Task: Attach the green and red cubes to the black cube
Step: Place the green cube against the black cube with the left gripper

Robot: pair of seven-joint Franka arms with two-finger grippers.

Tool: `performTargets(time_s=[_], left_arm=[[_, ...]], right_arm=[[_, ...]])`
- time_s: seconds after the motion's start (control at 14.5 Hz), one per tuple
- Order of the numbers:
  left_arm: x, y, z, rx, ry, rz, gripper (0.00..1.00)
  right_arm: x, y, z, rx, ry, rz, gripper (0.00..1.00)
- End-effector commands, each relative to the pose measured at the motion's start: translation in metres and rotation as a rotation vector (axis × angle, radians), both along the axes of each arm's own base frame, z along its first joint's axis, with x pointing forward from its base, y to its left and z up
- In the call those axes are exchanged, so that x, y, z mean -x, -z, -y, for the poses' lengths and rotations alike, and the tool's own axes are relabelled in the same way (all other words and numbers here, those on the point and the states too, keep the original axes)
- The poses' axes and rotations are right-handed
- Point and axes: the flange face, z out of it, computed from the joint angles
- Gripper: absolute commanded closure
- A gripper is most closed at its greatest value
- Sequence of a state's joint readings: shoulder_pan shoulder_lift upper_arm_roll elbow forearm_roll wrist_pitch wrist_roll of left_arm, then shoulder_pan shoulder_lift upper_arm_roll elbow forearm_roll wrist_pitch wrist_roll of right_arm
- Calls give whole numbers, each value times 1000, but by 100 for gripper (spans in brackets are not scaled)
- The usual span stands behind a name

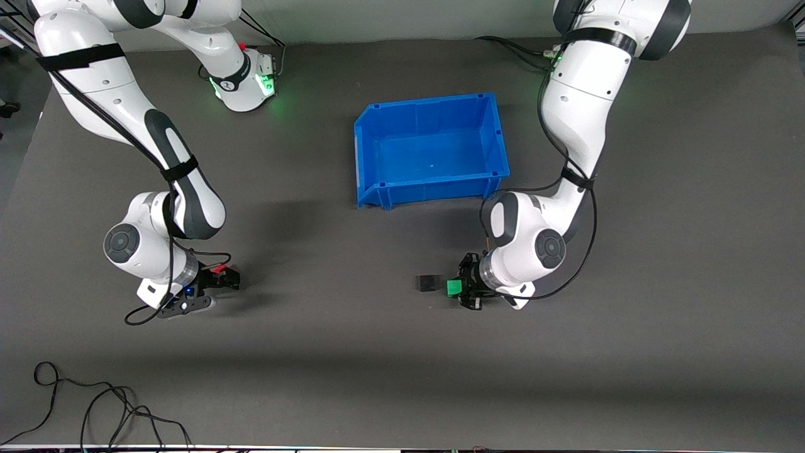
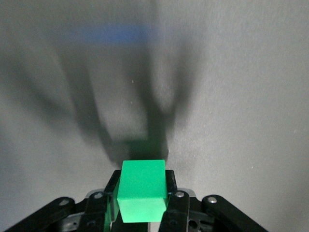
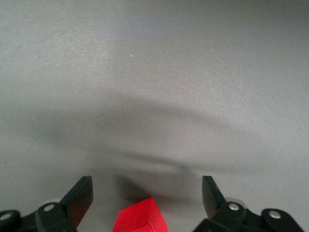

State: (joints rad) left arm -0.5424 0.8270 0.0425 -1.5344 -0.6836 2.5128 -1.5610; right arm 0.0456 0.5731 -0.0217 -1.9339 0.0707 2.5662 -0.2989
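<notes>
My left gripper (image 1: 462, 288) is shut on the bright green cube (image 1: 454, 288) and holds it low over the table, close beside the black cube (image 1: 429, 284) with a small gap between them. In the left wrist view the green cube (image 2: 142, 191) sits clamped between the fingers of the left gripper (image 2: 141, 181); I cannot make out the black cube there. My right gripper (image 1: 221, 280) is open, low at the table near the right arm's end, with the red cube (image 1: 218, 270) between its fingers. The right wrist view shows the red cube (image 3: 142, 218) lying untouched inside the open right gripper (image 3: 146, 193).
An empty blue bin (image 1: 427, 104) stands in the middle of the table, farther from the front camera than the black cube. Loose black cables (image 1: 94, 409) lie at the front edge toward the right arm's end.
</notes>
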Motion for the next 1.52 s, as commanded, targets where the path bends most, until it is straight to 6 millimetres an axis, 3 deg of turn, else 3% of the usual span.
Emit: performTargets(time_s=[0.0, 0.48, 0.83, 1.03, 1.17, 1.45], left_arm=[[-1, 0, 15, 9, -24, 7, 69], [5, -2, 27, 23, -34, -7, 69], [7, -6, 37, 30, -58, -13, 69], [13, -7, 51, 36, -96, 22, 69], [16, -9, 59, 40, -124, 31, 69], [24, 0, 69, 35, -113, 28, 68]], right_arm=[[11, -5, -4, -6, -67, -11, 0], [40, 2, 1, -3, -103, -31, 0], [38, 5, 5, 1, -95, -7, 0], [36, 11, 10, 5, -88, 12, 10], [35, 16, 16, 7, -87, 22, 24], [36, 19, 19, 9, -83, 22, 26]])
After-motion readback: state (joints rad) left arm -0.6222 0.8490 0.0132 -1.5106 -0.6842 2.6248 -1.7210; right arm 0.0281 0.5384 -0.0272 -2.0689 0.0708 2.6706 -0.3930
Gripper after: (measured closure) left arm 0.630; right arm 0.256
